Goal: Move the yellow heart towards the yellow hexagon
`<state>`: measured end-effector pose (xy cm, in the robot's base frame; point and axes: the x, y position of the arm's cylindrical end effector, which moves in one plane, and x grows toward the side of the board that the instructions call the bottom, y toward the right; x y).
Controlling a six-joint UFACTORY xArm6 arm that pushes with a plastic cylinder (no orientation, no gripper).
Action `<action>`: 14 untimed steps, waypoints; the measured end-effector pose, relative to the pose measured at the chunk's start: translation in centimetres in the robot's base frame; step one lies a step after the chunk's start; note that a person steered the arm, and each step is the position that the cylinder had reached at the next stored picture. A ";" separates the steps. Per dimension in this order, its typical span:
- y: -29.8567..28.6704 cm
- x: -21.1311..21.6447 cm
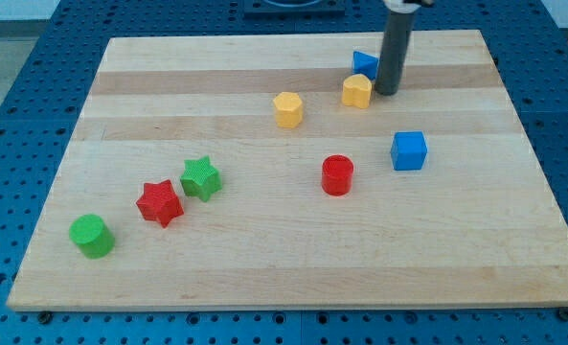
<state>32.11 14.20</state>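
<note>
The yellow heart [357, 91] sits on the wooden board [264, 259] near the view's top right. The yellow hexagon [288, 109] lies to its left and slightly lower, a short gap apart. My tip [387, 92] is down at the board just right of the yellow heart, touching or nearly touching it. The rod partly hides a blue block [365, 64], shape unclear, behind the heart.
A blue cube [409, 150] and a red cylinder [337, 175] lie below the heart. A green star [200, 178], a red star [160, 202] and a green cylinder [92, 236] form a line at the view's lower left.
</note>
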 end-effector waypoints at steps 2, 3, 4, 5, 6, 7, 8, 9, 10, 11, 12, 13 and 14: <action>-0.5 0.1; -2.2 0.9; -4.0 1.8; -6.0 2.1; -7.3 2.1; -7.4 2.1; -3.2 4.2; 4.0 7.1; 4.3 8.2; 3.9 11.8; 3.9 13.5; 3.9 13.3; 2.1 12.3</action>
<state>44.39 16.32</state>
